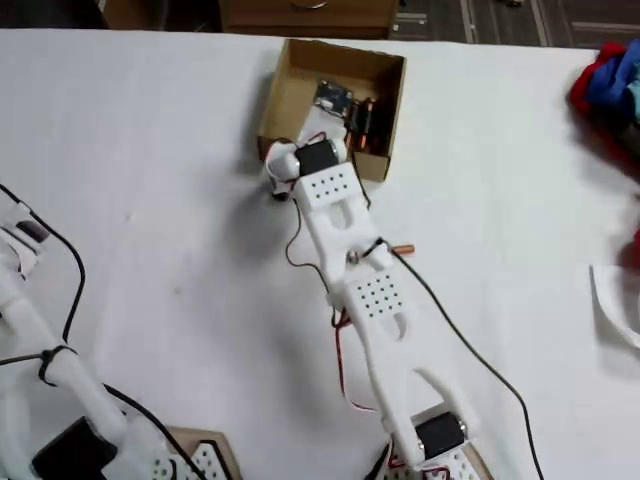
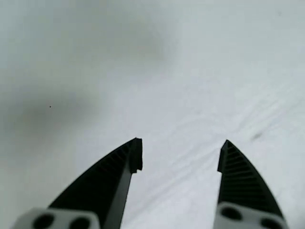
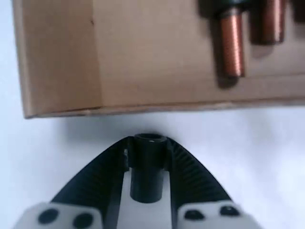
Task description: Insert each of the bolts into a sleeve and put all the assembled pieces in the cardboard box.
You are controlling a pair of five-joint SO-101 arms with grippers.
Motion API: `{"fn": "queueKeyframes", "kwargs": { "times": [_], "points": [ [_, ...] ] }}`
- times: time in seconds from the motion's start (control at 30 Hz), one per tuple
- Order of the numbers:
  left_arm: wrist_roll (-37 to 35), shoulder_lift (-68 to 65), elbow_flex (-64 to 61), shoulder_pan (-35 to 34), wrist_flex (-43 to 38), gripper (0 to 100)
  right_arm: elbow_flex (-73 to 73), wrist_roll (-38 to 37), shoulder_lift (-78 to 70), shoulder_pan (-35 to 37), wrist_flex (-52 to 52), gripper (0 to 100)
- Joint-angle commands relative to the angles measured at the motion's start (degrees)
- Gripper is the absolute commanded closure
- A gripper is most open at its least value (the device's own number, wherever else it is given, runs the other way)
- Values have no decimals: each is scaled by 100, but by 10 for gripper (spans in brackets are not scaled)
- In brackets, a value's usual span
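My right gripper (image 3: 147, 143) is shut on a black sleeve (image 3: 147, 171), held upright between the dark fingers just outside the wall of the cardboard box (image 3: 62, 62). In the high view this gripper (image 1: 281, 167) is at the box's (image 1: 285, 75) near left corner. Copper bolts in dark sleeves (image 3: 232, 45) lie inside the box (image 1: 358, 118). One loose copper bolt (image 1: 400, 247) lies on the table beside the right arm. My left gripper (image 2: 181, 150) is open over bare white table, with nothing between its fingers.
A red and blue cloth bundle (image 1: 608, 75) sits at the far right edge, with a white curved object (image 1: 612, 305) below it. Black and red cables (image 1: 470, 350) trail along the right arm. The left arm (image 1: 50, 390) occupies the near left corner.
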State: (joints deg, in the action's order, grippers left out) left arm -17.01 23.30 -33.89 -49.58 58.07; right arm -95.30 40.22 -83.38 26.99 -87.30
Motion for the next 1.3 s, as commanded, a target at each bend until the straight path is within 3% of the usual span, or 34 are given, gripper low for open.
{"fn": "queueKeyframes", "kwargs": {
  "times": [0.0, 0.07, 0.23, 0.37, 0.57, 0.9, 1.07, 1.27],
  "points": [
    [9, 79, 277, -26, -9, 729, -35, 9, 585, -259, -971, 978],
    [9, 79, 277, -26, -26, 729, -18, -475, 884, -286, -1455, 978],
    [0, 79, 286, 18, -35, 729, 220, -2778, 1156, -330, -1429, 978],
    [0, 79, 242, 35, -35, 729, 633, -3648, 1358, -171, -1429, 978],
    [26, 79, 242, 18, -9, 729, 2101, -3701, 2457, 4, -1429, 978],
    [35, 79, 277, 35, -9, 729, 6286, -3701, 5516, 22, -1270, 975],
    [9, 79, 286, 44, -35, 729, 6593, -3736, 5297, 31, -435, 965],
    [18, 79, 242, 35, 0, 729, 6541, -3736, 4312, 101, -268, 854]
  ]
}}
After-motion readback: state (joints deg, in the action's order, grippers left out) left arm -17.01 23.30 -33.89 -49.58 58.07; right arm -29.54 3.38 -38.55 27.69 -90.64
